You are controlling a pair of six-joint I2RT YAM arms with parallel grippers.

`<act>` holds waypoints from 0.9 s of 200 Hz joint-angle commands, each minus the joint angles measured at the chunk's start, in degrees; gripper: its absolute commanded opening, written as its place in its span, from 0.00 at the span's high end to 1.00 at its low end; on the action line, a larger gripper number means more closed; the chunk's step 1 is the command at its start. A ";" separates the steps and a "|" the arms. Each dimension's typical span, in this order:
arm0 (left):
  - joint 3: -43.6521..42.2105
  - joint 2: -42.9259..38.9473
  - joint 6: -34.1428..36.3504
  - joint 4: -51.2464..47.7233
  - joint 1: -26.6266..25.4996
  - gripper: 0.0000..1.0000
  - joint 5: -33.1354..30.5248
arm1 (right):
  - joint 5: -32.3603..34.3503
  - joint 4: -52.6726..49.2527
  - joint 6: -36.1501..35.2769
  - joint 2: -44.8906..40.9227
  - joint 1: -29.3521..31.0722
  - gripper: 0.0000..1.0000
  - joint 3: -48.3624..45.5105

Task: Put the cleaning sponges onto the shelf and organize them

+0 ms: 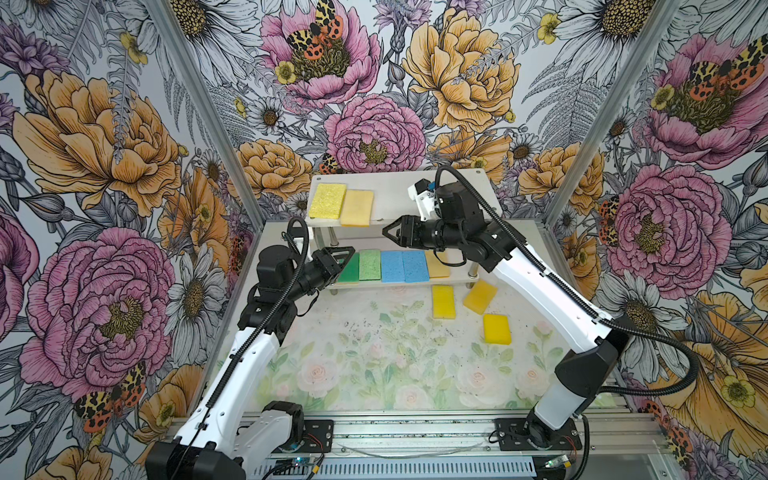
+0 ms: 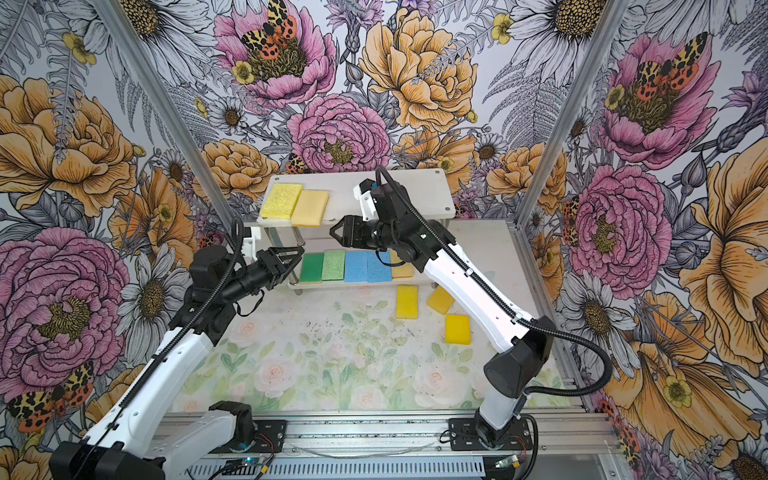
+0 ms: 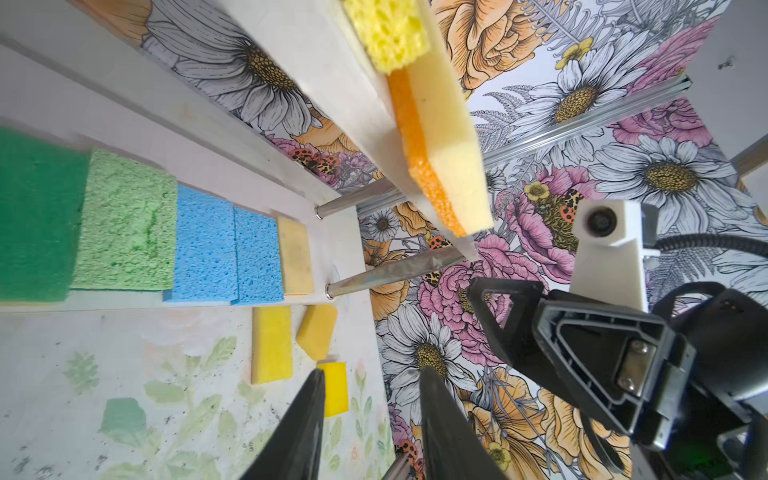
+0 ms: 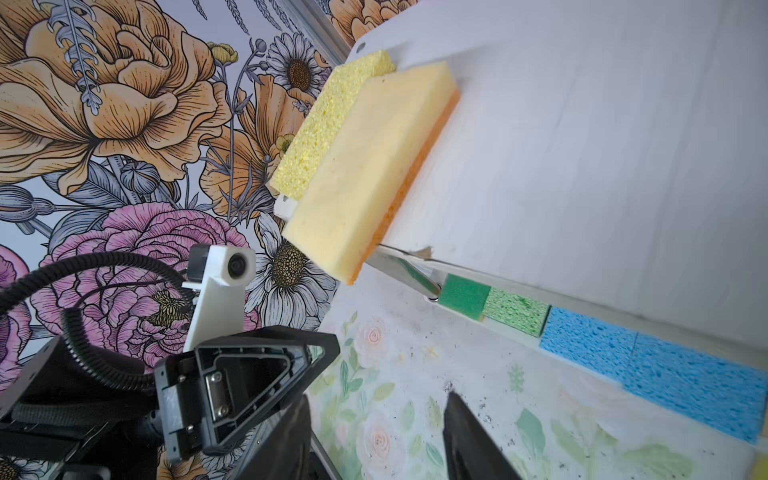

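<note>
The white shelf (image 1: 395, 195) stands at the back. On its upper board lie a porous yellow sponge (image 1: 327, 200) and a pale yellow sponge (image 1: 357, 208) whose front end overhangs the edge (image 4: 365, 166). The lower board holds a row: dark green (image 1: 350, 269), light green (image 1: 370, 266), two blue (image 1: 404, 267) and a tan sponge (image 1: 438, 266). Three yellow sponges (image 1: 444, 302) (image 1: 480, 296) (image 1: 497, 329) lie on the table in front, right of centre. My left gripper (image 1: 347, 251) (image 3: 372, 374) hovers open and empty by the lower board's left end. My right gripper (image 1: 388, 230) (image 4: 378, 399) hangs open and empty before the upper board.
Floral walls with metal corner posts (image 1: 216, 137) close in the left, back and right sides. The table has a flower-print mat (image 1: 374, 357). Thin metal shelf posts (image 3: 386, 270) join the two boards. The two grippers face each other closely near the shelf front.
</note>
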 commanded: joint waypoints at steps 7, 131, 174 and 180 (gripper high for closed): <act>2.26 2.21 -4.05 7.23 -2.44 0.68 -4.32 | 2.64 0.76 -1.71 -6.01 -1.62 0.47 -5.43; 5.58 4.44 -5.61 9.96 -4.84 0.72 -9.24 | 1.04 1.08 -2.09 -19.22 -8.69 0.45 -24.26; 5.67 6.66 -5.93 11.35 -4.97 0.72 -9.50 | 0.03 1.08 -2.21 -20.22 -9.95 0.45 -24.44; 5.69 6.88 -6.01 11.62 -4.94 0.72 -9.46 | -0.05 1.08 -2.18 -20.32 -10.09 0.45 -24.55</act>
